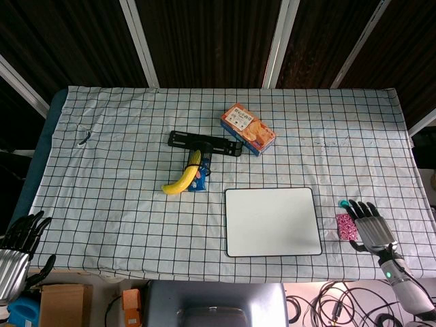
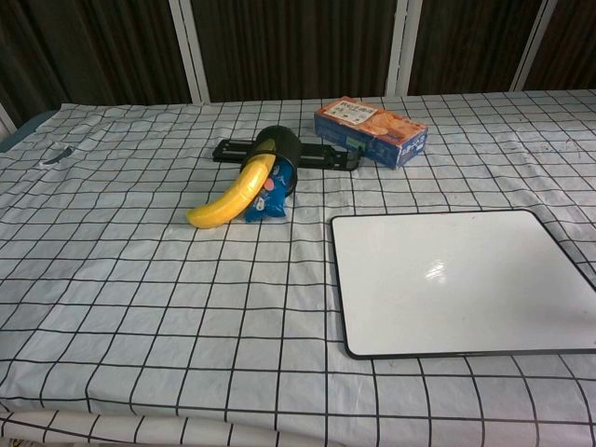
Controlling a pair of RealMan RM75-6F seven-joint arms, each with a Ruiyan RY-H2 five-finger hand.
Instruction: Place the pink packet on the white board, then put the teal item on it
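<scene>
pink packet [image 1: 346, 226], speckled, lies beside glossy rounded white board [image 1: 272, 221].

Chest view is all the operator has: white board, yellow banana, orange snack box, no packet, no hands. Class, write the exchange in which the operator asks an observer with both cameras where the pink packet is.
Operator: Where is the pink packet?
Observer: The small pink packet lies on the checked cloth just right of the white rectangular board, not on it.
Operator: Is a robot hand near it?
Observer: The right robot hand is beside the packet, on its right; whether they touch I cannot tell.
Operator: And the teal item?
Observer: A small teal thing shows at that hand's fingertips; I cannot tell if it is held.
Operator: The other hand?
Observer: The left robot hand hangs off the table's near left corner.
</scene>
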